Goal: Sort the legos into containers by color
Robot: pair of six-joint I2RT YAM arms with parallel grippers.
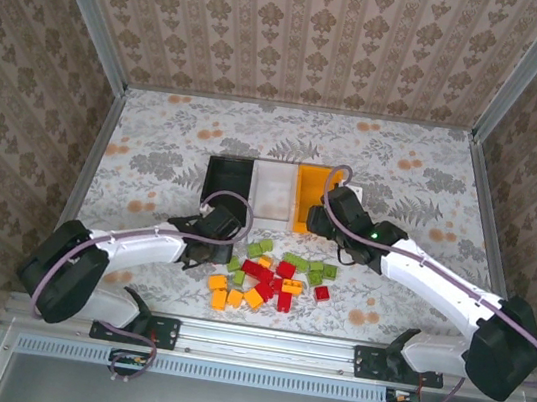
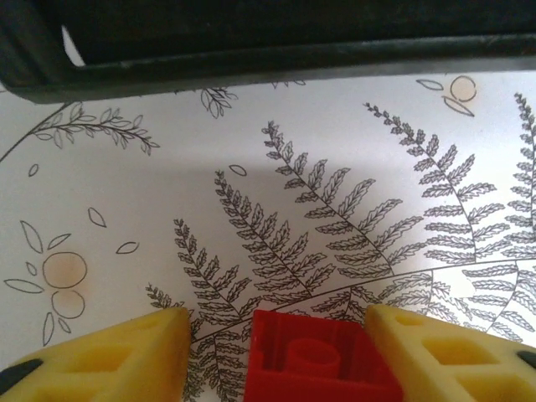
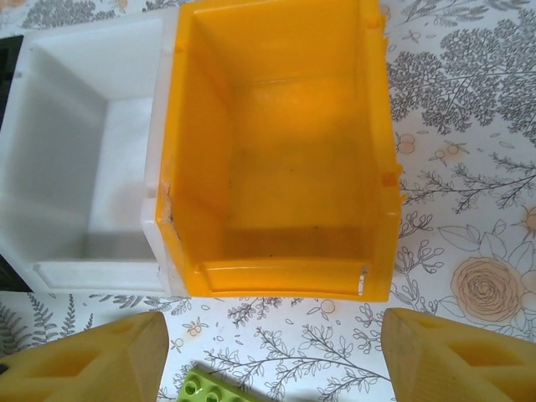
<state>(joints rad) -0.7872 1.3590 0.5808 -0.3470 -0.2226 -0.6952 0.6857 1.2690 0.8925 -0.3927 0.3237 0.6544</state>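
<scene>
The legos lie in a loose pile on the table front centre: red ones (image 1: 286,269), light green ones (image 1: 297,262) and orange-yellow ones (image 1: 219,283). Behind them stand the joined bins, black (image 1: 226,181), white (image 1: 272,189) and orange (image 1: 309,199). My left gripper (image 1: 228,223) sits just short of the black bin (image 2: 251,50). It is open around a red brick (image 2: 322,360) that shows its hollow underside, touching the right finger (image 2: 452,352), with a gap to the left finger (image 2: 109,356). My right gripper (image 3: 272,352) stands open before the orange bin (image 3: 276,280), a green brick (image 3: 209,389) low between its fingers.
Both the orange bin and the white bin (image 3: 84,167) look empty inside. Patterned walls close in the table at the back and both sides. The right arm (image 1: 439,277) reaches in diagonally over the table's right half.
</scene>
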